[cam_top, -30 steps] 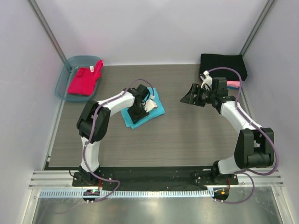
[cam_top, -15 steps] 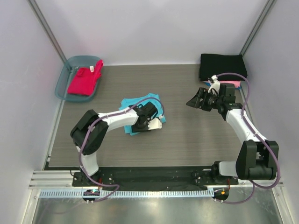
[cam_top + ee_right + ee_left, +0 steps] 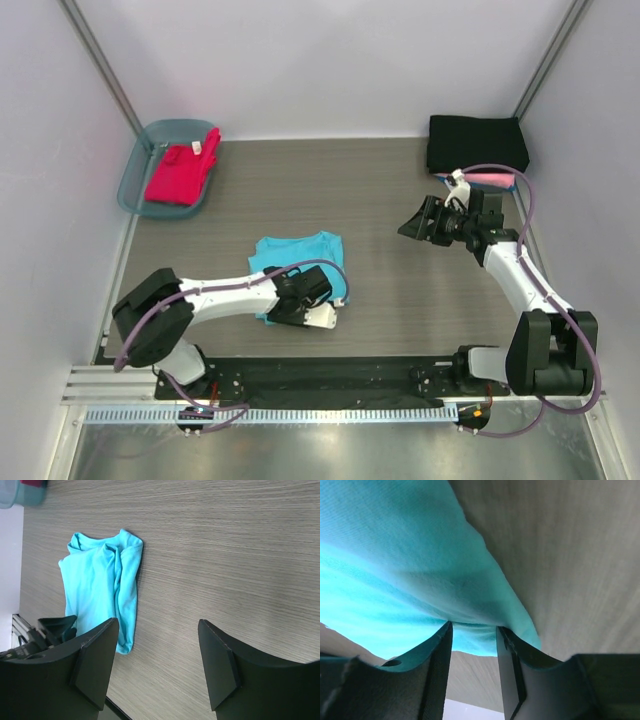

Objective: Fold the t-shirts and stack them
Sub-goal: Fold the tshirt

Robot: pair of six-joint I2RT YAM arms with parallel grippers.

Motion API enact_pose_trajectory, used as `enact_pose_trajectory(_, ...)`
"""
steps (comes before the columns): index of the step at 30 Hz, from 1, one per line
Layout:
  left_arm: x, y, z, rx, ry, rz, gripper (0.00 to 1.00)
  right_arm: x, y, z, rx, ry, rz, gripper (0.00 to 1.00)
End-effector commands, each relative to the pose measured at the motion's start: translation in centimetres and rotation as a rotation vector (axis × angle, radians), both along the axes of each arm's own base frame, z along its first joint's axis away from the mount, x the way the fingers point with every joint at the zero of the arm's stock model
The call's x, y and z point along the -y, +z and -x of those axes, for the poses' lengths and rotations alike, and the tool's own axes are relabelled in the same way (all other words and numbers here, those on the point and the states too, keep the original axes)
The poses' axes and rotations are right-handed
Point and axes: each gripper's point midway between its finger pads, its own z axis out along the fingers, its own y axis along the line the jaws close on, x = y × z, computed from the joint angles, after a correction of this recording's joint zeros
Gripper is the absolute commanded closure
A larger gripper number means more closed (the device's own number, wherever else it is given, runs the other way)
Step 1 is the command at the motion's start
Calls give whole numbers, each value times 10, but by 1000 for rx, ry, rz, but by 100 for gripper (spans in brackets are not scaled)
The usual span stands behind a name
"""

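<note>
A turquoise t-shirt [image 3: 300, 262] lies loosely folded on the table, near the front and left of centre. My left gripper [image 3: 292, 308] is low at its near edge. In the left wrist view the shirt's hem [image 3: 470, 630] lies across the tips of the left gripper [image 3: 474, 626], whose jaws stand apart with bare table showing between them. My right gripper [image 3: 408, 222] hovers open over bare table to the shirt's right and holds nothing; its wrist view shows the turquoise shirt [image 3: 100, 585] beyond the right gripper [image 3: 157, 622]. A black t-shirt [image 3: 477, 143] lies folded on a pink one [image 3: 492, 180] at the back right. A red-magenta t-shirt [image 3: 180, 175] sits in the tub.
The translucent blue-grey tub [image 3: 145, 150] stands at the back left corner, beside the left wall. The table's front edge and the black base rail [image 3: 330, 375] run just in front of my left gripper. Walls close in on both sides.
My left arm has swung from mid-table toward the front edge, and the turquoise shirt has come forward with it. My right gripper has drifted slightly right, still open.
</note>
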Motion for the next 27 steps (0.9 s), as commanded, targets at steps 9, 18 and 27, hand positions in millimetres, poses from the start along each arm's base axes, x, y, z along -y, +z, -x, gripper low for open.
enact_pose_trajectory(9, 0, 174, -55, 309, 319, 398, 37, 3, 20, -30, 112, 111, 147, 31)
enact_pose_trajectory(18, -41, 210, -93, 164, 1003, 822, 28, -67, 29, -38, 223, 408, 295, 35)
enact_pose_trajectory(27, -71, 139, -124, -337, 1696, 1101, 39, -135, -12, -62, 172, 636, 280, 43)
